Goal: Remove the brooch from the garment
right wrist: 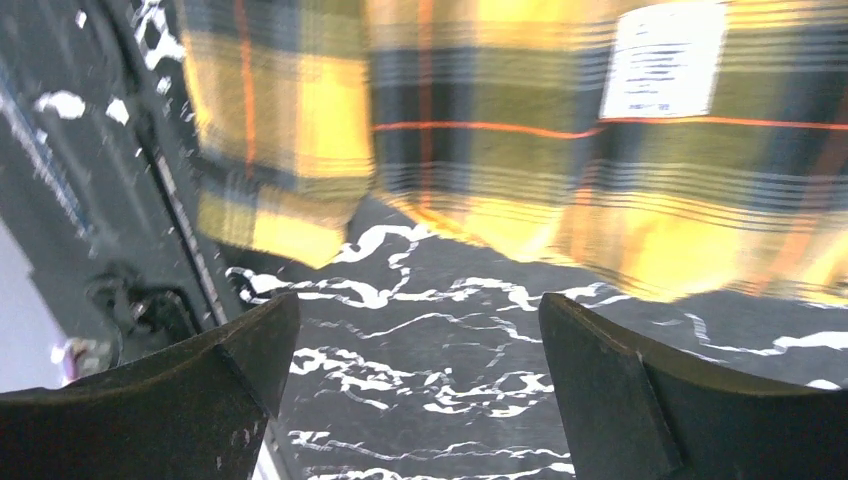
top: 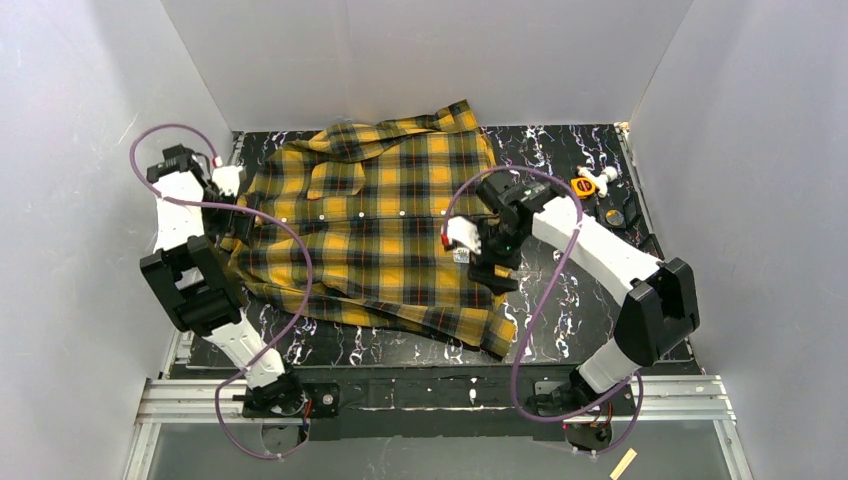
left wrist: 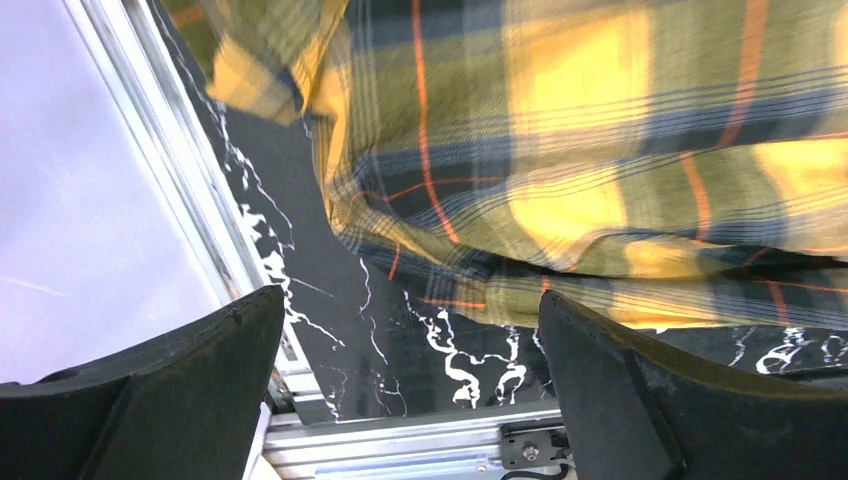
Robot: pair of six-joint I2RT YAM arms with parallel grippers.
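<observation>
- one garment (top: 390, 220), the plaid shirt, spread out flat on the black marbled table (top: 590, 300), collar at the left side
- two grippers, both with jaws wide apart and holding nothing: left gripper (left wrist: 410, 300) by the shirt's left edge, right gripper (right wrist: 420, 300) by its right edge
- one white label (right wrist: 665, 60) on the fabric just ahead of the right gripper
- brooch: honestly can't pick it out in any view
</observation>
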